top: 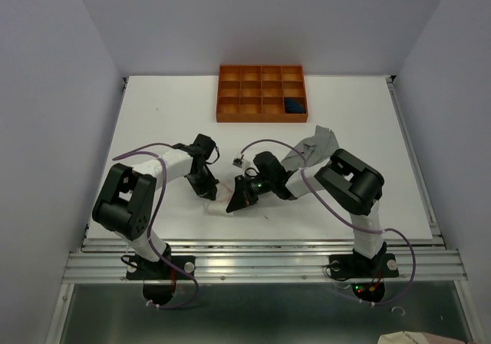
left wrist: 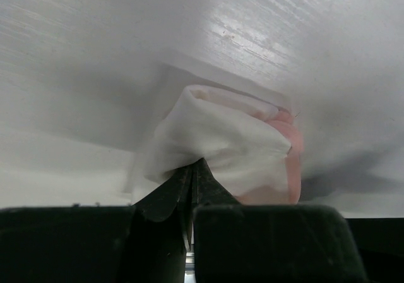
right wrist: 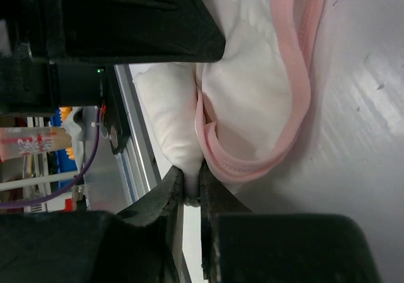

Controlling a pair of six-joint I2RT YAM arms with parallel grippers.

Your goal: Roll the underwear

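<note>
The pale pink-white underwear (top: pixel 220 206) lies bunched on the white table between both grippers. In the left wrist view it is a folded white bundle (left wrist: pixel 221 134) with a pink edge on its right. My left gripper (left wrist: pixel 192 167) is shut on a pinch of its cloth. In the right wrist view its pink trim (right wrist: pixel 297 115) curls round the white cloth, and my right gripper (right wrist: pixel 191 183) is shut on a white fold. From above, the left gripper (top: pixel 211 193) and the right gripper (top: pixel 234 200) nearly meet. The grey underwear (top: pixel 318 143) lies partly under the right arm. The navy one (top: pixel 294 106) sits in the tray.
An orange tray (top: pixel 262 92) with several compartments stands at the back of the table (top: pixel 383 198). The table's near edge and a metal rail (top: pixel 261 256) run just in front of the grippers. Purple cables loop beside both arms.
</note>
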